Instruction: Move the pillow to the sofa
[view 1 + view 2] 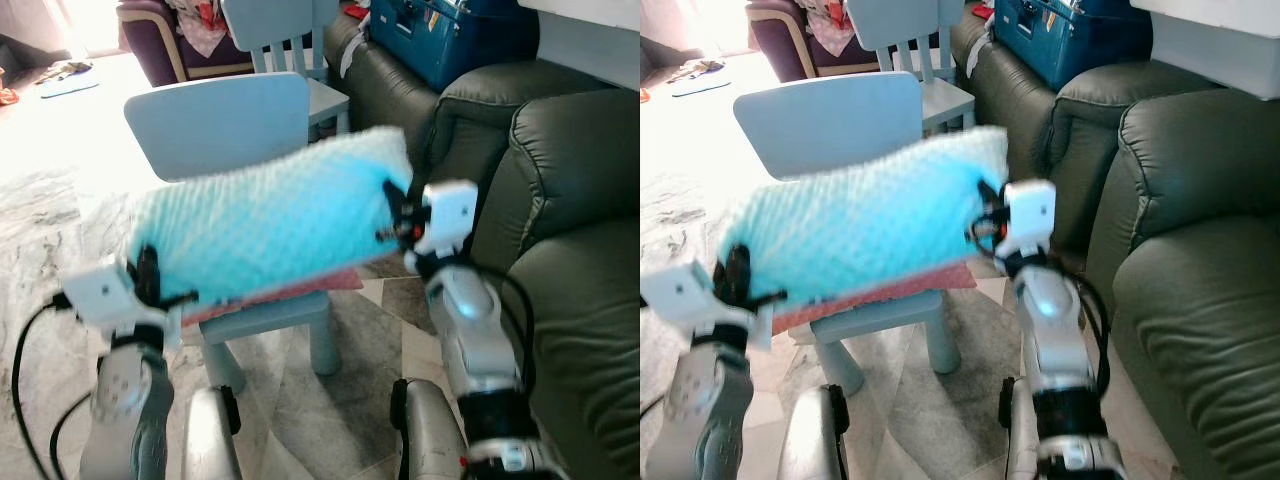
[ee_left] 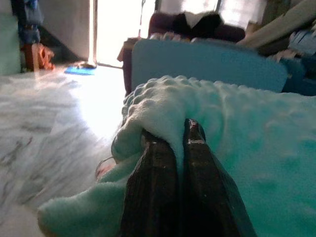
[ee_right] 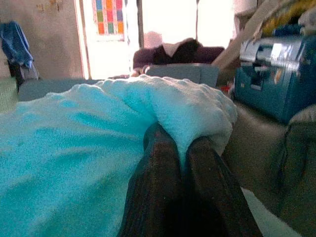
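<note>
Currently the turquoise pillow hangs in the air between the two arms, stretched lengthwise, its right end higher than its left. Left gripper has its two black fingers pinched nearly together on a fold of the nubbly fabric at the pillow's left end. Right gripper is likewise closed on a bunched corner at the right end. Pillow sits above and in front of a pale blue child's chair; contact between the pillow's underside and the chair seat cannot be judged. A reddish flat item shows just below the pillow on the seat. The dark green leather sofa stands just beside the right arm, with the pillow not touching it. A blue hard case rests on the sofa further back. Floor is grey marbled tile.
</note>
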Available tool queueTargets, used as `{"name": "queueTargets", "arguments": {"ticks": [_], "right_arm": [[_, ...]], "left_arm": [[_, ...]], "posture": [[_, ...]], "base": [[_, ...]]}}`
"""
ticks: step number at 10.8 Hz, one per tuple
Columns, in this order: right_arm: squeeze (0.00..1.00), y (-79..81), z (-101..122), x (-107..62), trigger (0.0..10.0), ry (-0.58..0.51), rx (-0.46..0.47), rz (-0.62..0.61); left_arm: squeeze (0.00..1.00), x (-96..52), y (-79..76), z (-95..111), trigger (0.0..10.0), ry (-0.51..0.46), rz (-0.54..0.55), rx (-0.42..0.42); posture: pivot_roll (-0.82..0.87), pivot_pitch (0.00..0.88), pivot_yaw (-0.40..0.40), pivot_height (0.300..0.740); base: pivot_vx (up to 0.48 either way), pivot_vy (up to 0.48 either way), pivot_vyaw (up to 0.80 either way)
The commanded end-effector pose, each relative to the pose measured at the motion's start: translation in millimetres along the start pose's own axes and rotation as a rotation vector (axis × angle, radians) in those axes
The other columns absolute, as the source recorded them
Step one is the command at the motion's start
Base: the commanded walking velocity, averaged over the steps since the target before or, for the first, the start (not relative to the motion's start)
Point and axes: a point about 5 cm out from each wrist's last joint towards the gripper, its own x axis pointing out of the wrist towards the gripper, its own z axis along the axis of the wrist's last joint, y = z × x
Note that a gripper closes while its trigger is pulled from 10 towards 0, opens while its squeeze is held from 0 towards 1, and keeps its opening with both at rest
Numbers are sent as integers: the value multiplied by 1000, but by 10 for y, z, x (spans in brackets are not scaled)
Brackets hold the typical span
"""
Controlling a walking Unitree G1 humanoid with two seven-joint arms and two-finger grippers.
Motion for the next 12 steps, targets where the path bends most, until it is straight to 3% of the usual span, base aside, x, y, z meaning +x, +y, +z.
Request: {"name": "queueTargets", "arguments": {"ticks": [1,4,10,12], "right_arm": [[0,16,174,94,0,-62,-3,3],[0,-30,305,191,0,-99,9,-31],[0,-74,302,190,0,-91,17,-59],[0,-67,291,195,0,-88,22,-55]], "left_arm": [[0,39,35,49,0,-28,14,23],[0,137,0,121,0,-63,-12,32],[0,104,-55,71,0,-63,-49,58],[0,78,-79,43,0,-54,-56,55]], "posture": [[-172,0,58,495],[-178,0,57,495],[-180,0,55,495],[-177,0,55,526]], "base": [[0,0,0],[0,0,0],[0,0,0],[0,0,0]]}}
